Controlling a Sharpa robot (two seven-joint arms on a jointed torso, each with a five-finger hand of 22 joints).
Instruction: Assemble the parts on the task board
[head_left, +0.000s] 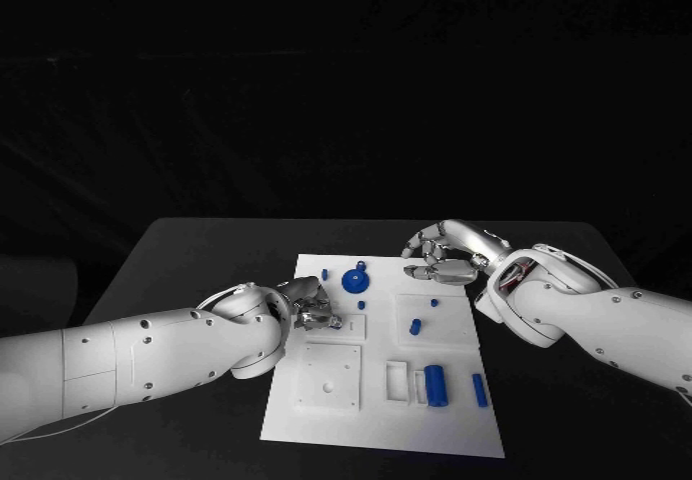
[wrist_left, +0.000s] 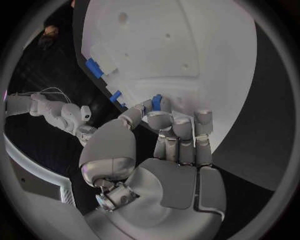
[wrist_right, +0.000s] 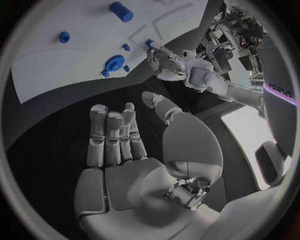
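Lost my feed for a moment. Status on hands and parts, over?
Left hand pinches a small blue part in its fingers at the task board's left edge. Right hand open, hovering at the board's far right corner. Nothing in the way.

We see bare table (head_left: 202, 250) at upper left; on the task board (head_left: 332, 420), blue parts (head_left: 436, 384) lie scattered, and the left robot hand (head_left: 306, 305) blocks its left edge.

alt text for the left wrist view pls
The left hand pinches a small blue part at the edge of the white task board. Two more blue parts sit along the board's edge.
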